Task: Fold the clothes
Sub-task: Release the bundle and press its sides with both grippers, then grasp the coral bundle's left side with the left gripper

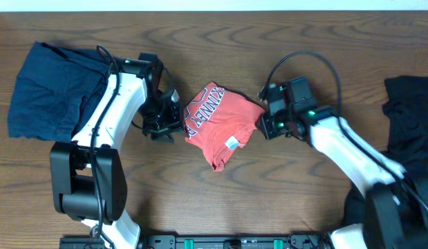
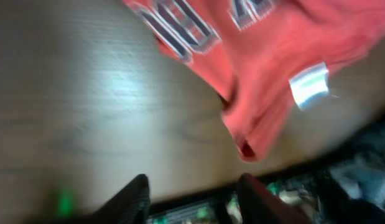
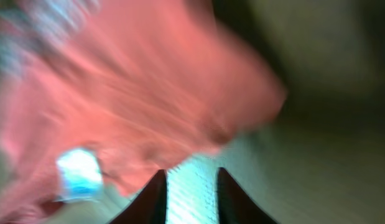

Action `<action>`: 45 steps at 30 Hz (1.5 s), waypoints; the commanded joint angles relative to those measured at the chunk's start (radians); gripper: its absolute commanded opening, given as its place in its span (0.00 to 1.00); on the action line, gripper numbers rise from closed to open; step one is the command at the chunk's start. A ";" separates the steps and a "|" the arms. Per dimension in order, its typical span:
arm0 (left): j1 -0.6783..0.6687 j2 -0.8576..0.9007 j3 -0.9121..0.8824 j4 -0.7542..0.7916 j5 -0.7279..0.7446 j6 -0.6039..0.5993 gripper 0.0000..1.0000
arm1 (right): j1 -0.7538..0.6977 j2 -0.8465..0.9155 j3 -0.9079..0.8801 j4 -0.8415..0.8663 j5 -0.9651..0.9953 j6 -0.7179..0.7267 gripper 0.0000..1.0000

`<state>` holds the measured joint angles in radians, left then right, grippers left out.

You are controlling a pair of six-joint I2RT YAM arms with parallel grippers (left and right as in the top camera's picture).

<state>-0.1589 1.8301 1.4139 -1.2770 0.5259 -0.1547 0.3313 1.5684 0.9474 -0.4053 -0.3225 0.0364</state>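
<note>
At the near edge of the table, the bases of the left arm and right arm stand at either side, and both arms extend toward the middle.

Left wrist view, nearest first: the left gripper has its two dark fingers spread apart. Wood and a dark strip at the table's edge show between them and nothing is held. Beyond the tips comes a stretch of tabletop, then the coral-red T-shirt. It is crumpled, its white sewn-in label is turned up, and part of the block lettering shows farther off. Gripper and cloth are apart in this view.

Right wrist view, nearest first: the right gripper has its jaws separated by a narrow gap. Pale tabletop shows through the gap and nothing is pinched. The T-shirt fills the frame just past the tips. The picture is blurred, so contact between tips and cloth cannot be determined.

Overhead view, mid-table: the T-shirt lies bunched and unfolded between the two grippers. The left gripper is just beside its left edge and the right gripper is at its right edge. The lettering faces up on the left portion.

Farther back, the navy garment is heaped at the far left, partly under the left arm. The black garment lies at the right edge. Both are well apart from the T-shirt.
</note>
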 commanded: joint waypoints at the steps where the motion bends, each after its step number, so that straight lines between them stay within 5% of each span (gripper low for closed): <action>1: 0.001 -0.052 0.006 -0.040 0.173 0.114 0.43 | 0.003 -0.103 0.007 0.048 0.008 -0.008 0.28; 6: 0.001 -0.174 0.006 -0.080 0.137 0.119 0.46 | 0.009 -0.077 0.007 0.187 -0.019 0.060 0.32; 13: 0.001 -0.375 -0.033 -0.091 -0.219 -0.121 0.83 | 0.023 0.138 0.008 0.312 -0.070 0.161 0.39; 17: 0.000 -0.438 -0.134 0.028 -0.219 -0.262 1.00 | 0.010 0.271 0.010 0.308 -0.098 0.264 0.37; 26: 0.001 -0.403 -0.579 0.632 0.076 -0.470 0.98 | 0.003 0.320 0.010 0.086 -0.136 0.420 0.33; 30: 0.000 -0.352 -0.712 0.879 0.095 -0.558 0.98 | 0.003 0.295 0.010 -0.014 -0.099 0.444 0.33; 38: -0.003 -0.165 -0.770 1.216 0.097 -0.601 0.98 | 0.008 0.277 0.010 -0.014 -0.100 0.369 0.32; 45: -0.066 0.031 -0.769 1.470 0.239 -0.694 0.98 | 0.035 0.277 0.011 -0.002 -0.100 0.321 0.32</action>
<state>-0.1841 1.7432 0.6926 0.2131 0.7773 -0.7952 0.3450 1.8362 0.9852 -0.4019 -0.4564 0.3969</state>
